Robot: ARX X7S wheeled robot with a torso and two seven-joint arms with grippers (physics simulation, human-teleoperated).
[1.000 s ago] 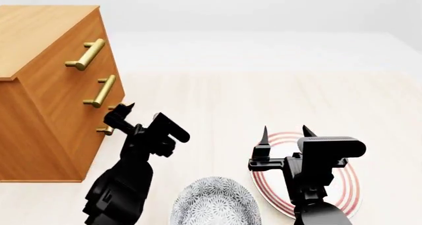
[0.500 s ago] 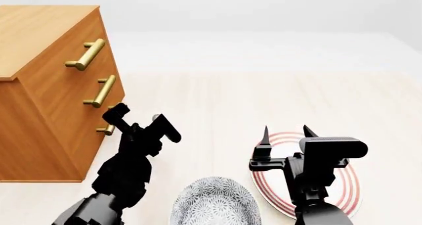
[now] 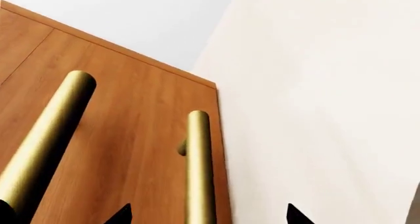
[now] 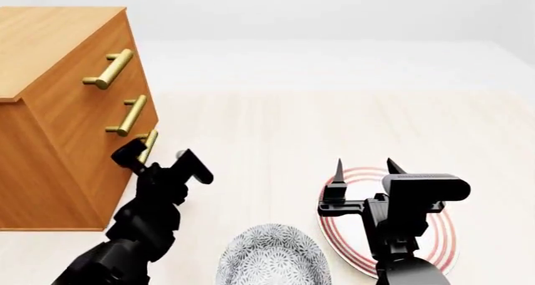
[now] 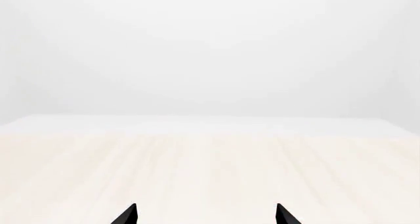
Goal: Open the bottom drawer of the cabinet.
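— Pale wood table point(image 4: 334, 128); where's the cabinet point(image 4: 59, 109)?
— Left edge, its bottom drawer point(image 4: 134, 172) shut.
— Claws?
— Left gripper point(image 4: 155, 158) wide, beside the handle point(image 4: 148, 145); right gripper point(image 4: 364, 170) wide, over a striped plate point(image 4: 443, 241).

Count: one cabinet point(image 4: 59, 109) with three brass handles; one patterned bowl point(image 4: 272, 257); one red-ringed plate point(image 4: 443, 235), just beside the bowl.

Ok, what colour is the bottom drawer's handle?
Brass-gold; the bottom drawer's handle shows best in the left wrist view, between the open left gripper tips.
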